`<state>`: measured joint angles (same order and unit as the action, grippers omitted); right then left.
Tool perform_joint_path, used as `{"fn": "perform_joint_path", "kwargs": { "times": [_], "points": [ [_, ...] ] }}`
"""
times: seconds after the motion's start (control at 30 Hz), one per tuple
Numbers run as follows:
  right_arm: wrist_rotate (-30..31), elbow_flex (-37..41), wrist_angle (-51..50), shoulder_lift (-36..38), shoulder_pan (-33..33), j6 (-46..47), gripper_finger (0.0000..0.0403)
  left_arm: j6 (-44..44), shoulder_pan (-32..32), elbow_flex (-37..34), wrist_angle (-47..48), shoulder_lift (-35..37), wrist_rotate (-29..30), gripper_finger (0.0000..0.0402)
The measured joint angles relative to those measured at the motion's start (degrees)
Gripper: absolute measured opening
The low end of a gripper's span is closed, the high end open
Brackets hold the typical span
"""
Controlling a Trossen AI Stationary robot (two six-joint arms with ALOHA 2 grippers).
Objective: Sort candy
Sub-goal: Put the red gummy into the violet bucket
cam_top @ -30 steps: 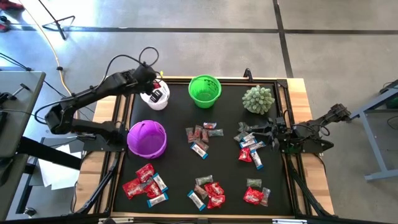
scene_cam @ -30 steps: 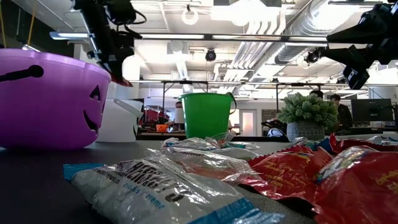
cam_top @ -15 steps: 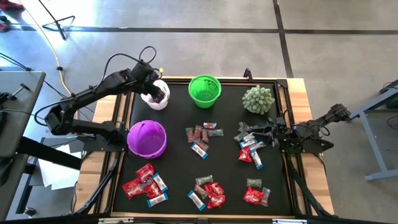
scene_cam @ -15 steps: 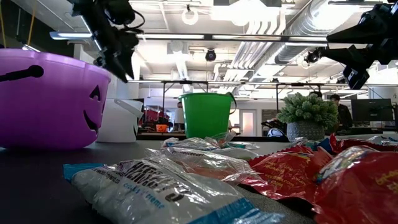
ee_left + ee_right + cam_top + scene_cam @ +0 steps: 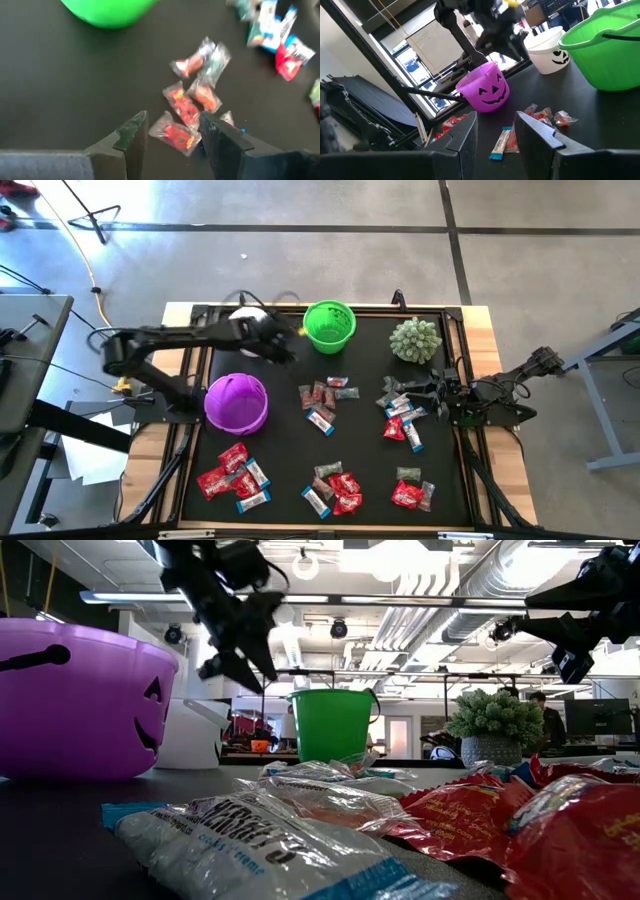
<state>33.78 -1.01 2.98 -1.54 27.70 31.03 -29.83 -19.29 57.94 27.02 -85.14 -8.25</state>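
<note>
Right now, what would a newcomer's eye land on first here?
Candy in small heaps all over the black table, then the purple pumpkin bucket at its left and the green bucket at the back. The left hand hangs open between those buckets.

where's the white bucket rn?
In the high view the white bucket sits at the table's far left, left of the green bucket and beyond the purple bucket, partly hidden under the left arm, whose left gripper hovers open.
</note>
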Motion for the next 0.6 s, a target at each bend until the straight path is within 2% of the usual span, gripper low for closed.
{"fn": "perform_joint_path", "kwargs": {
  "times": [0.2, 0.43, 0.6],
  "points": [
    [-0.02, 0.01, 0.0, 0.02, -0.02, 0.02, 0.0126, -5.97, 5.8, -0.03, -7.95, -6.92, -0.51, 0.0166],
    [-0.14, 0.0, 0.0, 0.02, -0.02, 0.02, 0.0126, -2.64, 12.0, -0.03, -8.43, -9.31, -0.37, 0.0166],
    [-0.24, 0.0, 0.0, 0.02, 0.0, 0.02, 0.0126, -5.03, 13.3, -0.01, -8.77, -10.44, 0.26, 0.0166]
  ]
}}
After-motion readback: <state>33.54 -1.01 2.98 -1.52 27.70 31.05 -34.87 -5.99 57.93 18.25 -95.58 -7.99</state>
